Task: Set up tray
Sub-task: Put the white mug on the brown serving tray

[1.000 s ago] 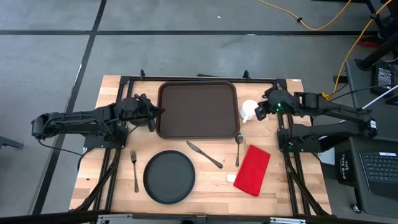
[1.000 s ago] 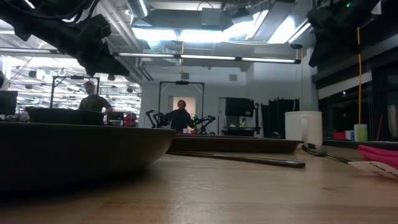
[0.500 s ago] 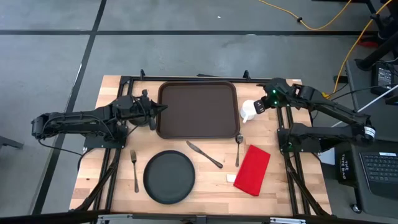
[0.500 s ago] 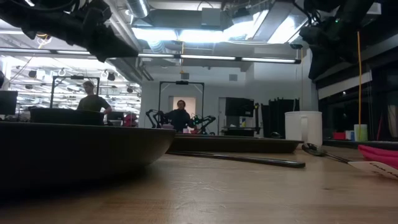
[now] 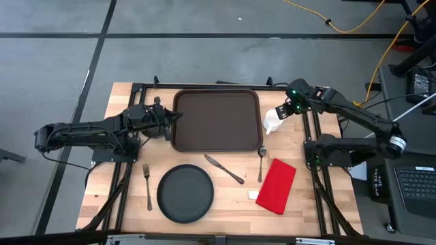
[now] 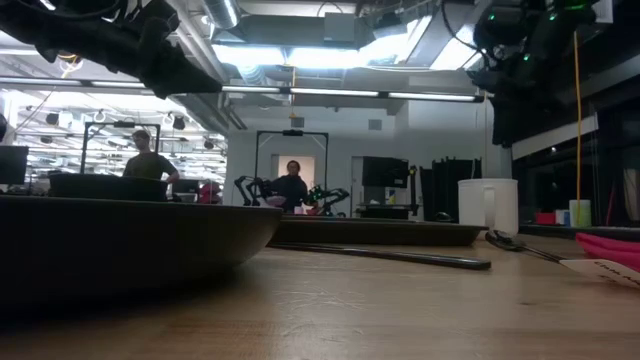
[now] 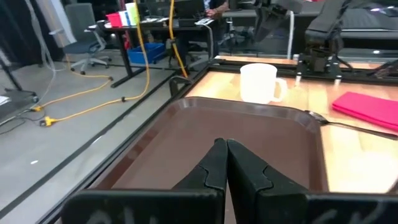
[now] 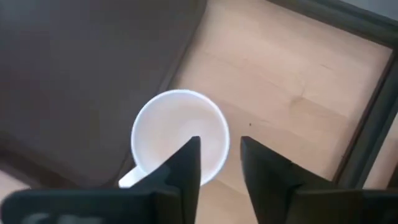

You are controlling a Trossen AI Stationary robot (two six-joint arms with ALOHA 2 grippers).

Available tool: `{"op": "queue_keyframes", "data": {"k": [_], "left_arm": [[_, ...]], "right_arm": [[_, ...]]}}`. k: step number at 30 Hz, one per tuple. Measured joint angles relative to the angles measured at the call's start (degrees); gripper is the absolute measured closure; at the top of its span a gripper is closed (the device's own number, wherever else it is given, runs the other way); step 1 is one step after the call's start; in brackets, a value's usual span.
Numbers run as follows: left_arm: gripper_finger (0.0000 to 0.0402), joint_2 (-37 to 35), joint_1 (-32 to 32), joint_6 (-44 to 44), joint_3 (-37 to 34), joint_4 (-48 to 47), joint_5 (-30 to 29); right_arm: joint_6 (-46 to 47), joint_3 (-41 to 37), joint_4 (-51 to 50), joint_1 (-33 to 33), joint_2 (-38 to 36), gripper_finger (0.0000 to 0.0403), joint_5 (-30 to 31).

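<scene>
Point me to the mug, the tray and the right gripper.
mug (image 8: 177, 127), right wrist view, inside of the cup.
tray (image 5: 216, 119), high view, bare floor.
right gripper (image 8: 219, 163), right wrist view, between its open fingertips.

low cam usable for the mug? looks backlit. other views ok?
Low view: backlit by ceiling lights; the plate looms dark and soft up close, while the white mug reads clearly. Right wrist view: soft, with the mug beyond the right claw. High view: evenly lit, the tray crisp.
</scene>
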Motion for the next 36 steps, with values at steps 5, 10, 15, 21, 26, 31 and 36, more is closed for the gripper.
{"op": "queue_keyframes", "data": {"k": [5,10,15,21,26,31,36], "left_arm": [[0.04,0.0,-0.01,0.0,-0.01,0.0,-0.43],[0.04,0.0,-0.01,0.0,-0.01,0.0,-0.43],[0.04,0.0,-0.01,0.0,-0.01,-0.01,-0.43],[0.04,0.0,0.0,0.0,-0.02,-0.01,-0.43],[0.04,0.0,0.0,0.0,-0.02,-0.02,-0.43],[0.04,0.0,-0.01,0.0,-0.02,-0.02,-0.43],[0.04,0.0,0.0,0.0,-0.02,-0.02,-0.43]], "right_arm": [[-2.49,-0.02,0.12,-2.22,3.45,0.0257,-2.0],[-5.49,-0.02,0.72,-4.31,6.52,0.0254,-2.93],[-7.59,-0.02,0.94,-4.89,9.31,0.0254,-3.0],[-10.38,-0.02,0.91,-4.89,12.19,0.0254,-3.1],[-12.08,-0.02,0.93,-4.89,14.13,0.0254,-3.13],[-13.18,-0.04,1.91,-4.89,15.45,0.0254,-3.13],[-13.4,-0.04,3.16,-4.89,17.16,0.0253,-3.13]]}}
